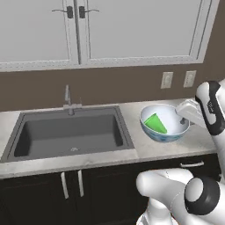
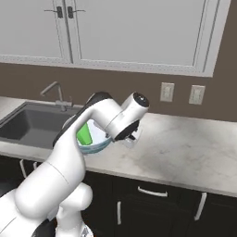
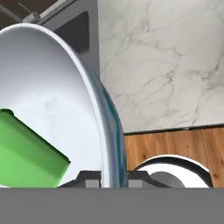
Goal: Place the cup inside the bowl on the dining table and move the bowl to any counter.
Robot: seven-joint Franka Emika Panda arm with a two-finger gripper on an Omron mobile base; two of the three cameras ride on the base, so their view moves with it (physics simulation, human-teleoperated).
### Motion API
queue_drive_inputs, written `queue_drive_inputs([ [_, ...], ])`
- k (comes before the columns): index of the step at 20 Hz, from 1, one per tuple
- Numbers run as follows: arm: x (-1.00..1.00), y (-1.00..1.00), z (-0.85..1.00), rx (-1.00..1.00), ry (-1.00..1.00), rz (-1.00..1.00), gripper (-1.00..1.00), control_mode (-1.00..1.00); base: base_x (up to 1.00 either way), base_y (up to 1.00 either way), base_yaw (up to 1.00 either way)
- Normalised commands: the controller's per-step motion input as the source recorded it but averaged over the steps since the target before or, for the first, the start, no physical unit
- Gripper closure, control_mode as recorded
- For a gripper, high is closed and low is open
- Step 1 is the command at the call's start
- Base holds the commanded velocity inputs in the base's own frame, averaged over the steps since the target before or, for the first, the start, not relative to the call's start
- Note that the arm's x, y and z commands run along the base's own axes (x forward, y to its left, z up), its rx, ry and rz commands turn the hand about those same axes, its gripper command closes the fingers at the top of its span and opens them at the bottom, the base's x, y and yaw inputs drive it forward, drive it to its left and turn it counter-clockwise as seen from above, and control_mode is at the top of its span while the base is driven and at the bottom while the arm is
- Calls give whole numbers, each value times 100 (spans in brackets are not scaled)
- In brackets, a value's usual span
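Note:
The white bowl (image 1: 170, 115) with a faint blue outside is over the marble counter (image 1: 145, 149), just right of the sink; I cannot tell whether its base touches the marble. The green cup (image 1: 156, 124) lies tilted inside it. My gripper (image 1: 183, 118) is shut on the bowl's right rim. In the hand view my gripper (image 3: 113, 178) has one finger inside and one outside the bowl (image 3: 52, 78) wall, with the cup (image 3: 26, 148) at the left. From the right base view, my arm covers only part of the bowl (image 2: 97, 144) and cup (image 2: 84, 135). The dining table is out of view.
A grey sink (image 1: 70, 134) with a metal faucet (image 1: 68, 99) lies left of the bowl. A broad stretch of counter (image 2: 185, 148) runs to the right. Wall outlets (image 1: 167, 80) and white upper cabinets are behind. Dark cabinets stand below the worktop.

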Motion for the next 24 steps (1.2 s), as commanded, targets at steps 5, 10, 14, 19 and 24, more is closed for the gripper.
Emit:
queue_drive_inputs([
  [5, 0, 0, 0, 0, 0, 0, 100, 100, 13, -32, 18],
  [10, 0, 0, 0, 0, 0, 0, 100, 100, 14, -72, 7],
  [14, 0, 0, 0, 0, 0, 0, 100, 100, 16, -90, 4],
  [19, 0, 0, 0, 0, 0, 0, 100, 100, 34, -68, 3],
  [24, 0, 0, 0, 0, 0, 0, 100, 100, 80, -16, 0],
])
